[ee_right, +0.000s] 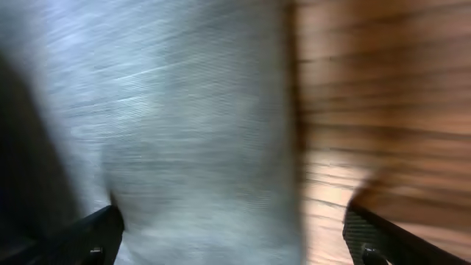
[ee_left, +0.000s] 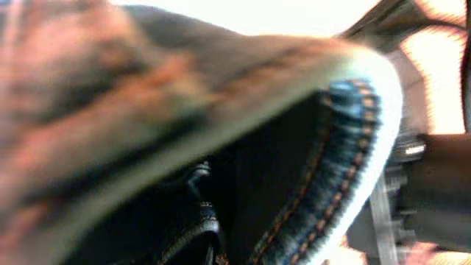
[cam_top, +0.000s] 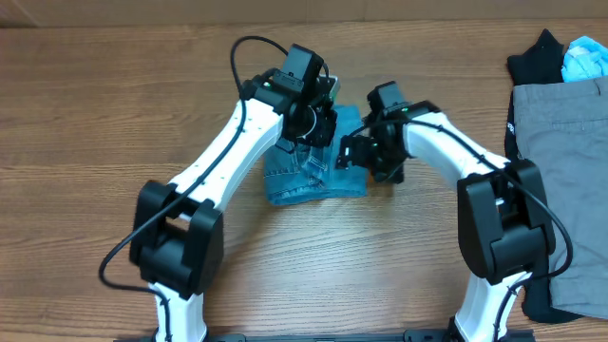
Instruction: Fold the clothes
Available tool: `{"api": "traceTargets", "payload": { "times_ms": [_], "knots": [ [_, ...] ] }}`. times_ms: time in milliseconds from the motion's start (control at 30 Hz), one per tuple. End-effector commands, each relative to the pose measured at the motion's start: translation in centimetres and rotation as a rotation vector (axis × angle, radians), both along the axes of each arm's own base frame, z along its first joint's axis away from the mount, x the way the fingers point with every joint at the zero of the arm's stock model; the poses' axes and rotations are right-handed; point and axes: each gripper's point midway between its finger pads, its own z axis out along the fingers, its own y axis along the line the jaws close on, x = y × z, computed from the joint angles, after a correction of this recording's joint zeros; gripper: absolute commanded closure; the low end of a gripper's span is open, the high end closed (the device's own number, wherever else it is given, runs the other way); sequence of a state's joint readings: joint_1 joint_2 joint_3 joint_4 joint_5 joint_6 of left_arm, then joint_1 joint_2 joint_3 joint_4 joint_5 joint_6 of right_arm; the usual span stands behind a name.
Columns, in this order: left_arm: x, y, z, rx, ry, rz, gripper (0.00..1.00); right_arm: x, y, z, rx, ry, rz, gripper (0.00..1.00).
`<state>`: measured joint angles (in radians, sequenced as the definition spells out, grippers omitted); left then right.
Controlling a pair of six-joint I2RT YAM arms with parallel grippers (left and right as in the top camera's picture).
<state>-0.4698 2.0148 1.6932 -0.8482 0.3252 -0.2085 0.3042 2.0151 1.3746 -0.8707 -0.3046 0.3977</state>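
**Item: jeans (cam_top: pixel 313 179), 1 pair, light blue denim.** Location: centre of the overhead frame, lying on the desk (cam_top: pixel 95 114) as a compact bundle. The left arm is over its upper part, the right arm at its right edge.

**Left tool (cam_top: pixel 318 122).** Positioned over the upper part of the bundle. In its wrist view, blurred denim with an orange-stitched seam (ee_left: pixel 353 140) fills the frame and no fingers show. Whether it grips cannot be told.

**Right tool (cam_top: pixel 357 152).** Positioned at the bundle's right edge. In its wrist view the fingers (ee_right: pixel 96 232) stand wide apart with nothing clamped. Denim lies under the left one and bare desk under the right.

**Step in hand (judged):** a late fold or tidying of the bundle. To do it well:
- take all layers at the edge, not the top ply alone
- carry both sides over together so the crease runs straight
- press flat before letting go, since denim springs back

**Count:**
- 1 pair of jeans
- 1 pair of grey trousers (cam_top: pixel 560 161), right edge of the overhead frame
- 1 black garment (cam_top: pixel 534 59), upper right; dark cloth at the lower right may be a second piece
- 1 pale blue scrap (cam_top: pixel 584 57), upper right
- 2 arms
- 2 tools
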Motion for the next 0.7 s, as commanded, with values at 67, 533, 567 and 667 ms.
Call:
{"api": "traceTargets", "payload": {
  "times_ms": [67,533,567,667],
  "knots": [
    [0.4,-1.2,-1.0,-0.044,0.028,-0.011,0.83,3.2,-4.2,3.5,-0.003,-0.055,-0.081,0.00],
    [0.6,-1.8,2.6,-0.142,0.020,-0.031,0.14,5.1,-9.7,14.3,0.021,-0.259,-0.197,0.00],
    [0.8,-1.5,3.8,-0.145,0.010,-0.025,0.14,5.2,-9.8,15.0,0.025,-0.276,-0.200,0.00],
    [1.3,0.5,7.3,-0.135,-0.023,0.014,0.16,5.4,-8.7,16.8,0.092,-0.321,-0.157,0.00]
  ]
}}
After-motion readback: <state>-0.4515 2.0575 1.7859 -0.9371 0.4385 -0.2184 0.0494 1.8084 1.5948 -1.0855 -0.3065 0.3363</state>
